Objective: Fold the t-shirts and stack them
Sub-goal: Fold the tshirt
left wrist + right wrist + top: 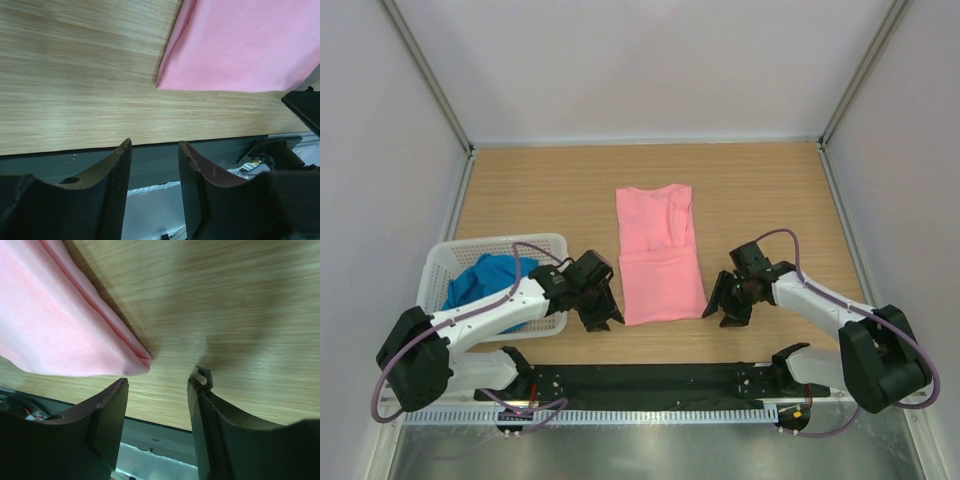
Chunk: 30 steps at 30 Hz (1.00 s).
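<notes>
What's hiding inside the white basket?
A crumpled bright blue t-shirt lies in the white basket. Whatever may lie beneath it is covered by the cloth, and the left arm hides the basket's near side.

Pale walls enclose a wood-grain table — evenly lit.

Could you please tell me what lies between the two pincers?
The near end of the pink t-shirt lies between the left pincer and right pincer, with bare table on either side; the top external view shows it.
</notes>
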Tool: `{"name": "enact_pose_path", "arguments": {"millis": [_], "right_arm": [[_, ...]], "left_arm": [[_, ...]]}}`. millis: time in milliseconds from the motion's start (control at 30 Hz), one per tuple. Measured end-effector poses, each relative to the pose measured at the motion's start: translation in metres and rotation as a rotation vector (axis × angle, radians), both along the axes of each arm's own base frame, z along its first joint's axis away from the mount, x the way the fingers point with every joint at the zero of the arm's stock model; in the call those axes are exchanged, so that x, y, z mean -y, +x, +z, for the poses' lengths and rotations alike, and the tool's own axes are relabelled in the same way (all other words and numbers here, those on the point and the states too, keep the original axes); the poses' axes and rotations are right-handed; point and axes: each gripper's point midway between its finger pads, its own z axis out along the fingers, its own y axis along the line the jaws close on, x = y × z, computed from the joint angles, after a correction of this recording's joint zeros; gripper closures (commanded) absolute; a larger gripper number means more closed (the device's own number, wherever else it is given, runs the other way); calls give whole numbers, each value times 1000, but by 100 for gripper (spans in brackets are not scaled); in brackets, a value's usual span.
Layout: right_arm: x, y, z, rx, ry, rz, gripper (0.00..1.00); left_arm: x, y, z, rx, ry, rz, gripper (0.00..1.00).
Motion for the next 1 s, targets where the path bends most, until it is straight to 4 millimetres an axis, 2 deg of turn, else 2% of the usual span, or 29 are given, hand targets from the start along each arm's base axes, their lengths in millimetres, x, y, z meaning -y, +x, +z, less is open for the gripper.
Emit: {"name": "enact_pose_path", "arguments": {"millis": [200,467,833,1000], "right_arm": [[-5,9,0,15,30,-73,45],[-7,14,1,34,47,-70,42],[-4,12,4,55,48,-24,39],[-5,10,3,49,53,-14,38]], "left_arm": [[11,5,-16,-34,17,57,49],[25,14,-29,-47,2,125,47],[28,15,-53,-97,42,156,57],[35,16,-55,-113,32,152,70]]}}
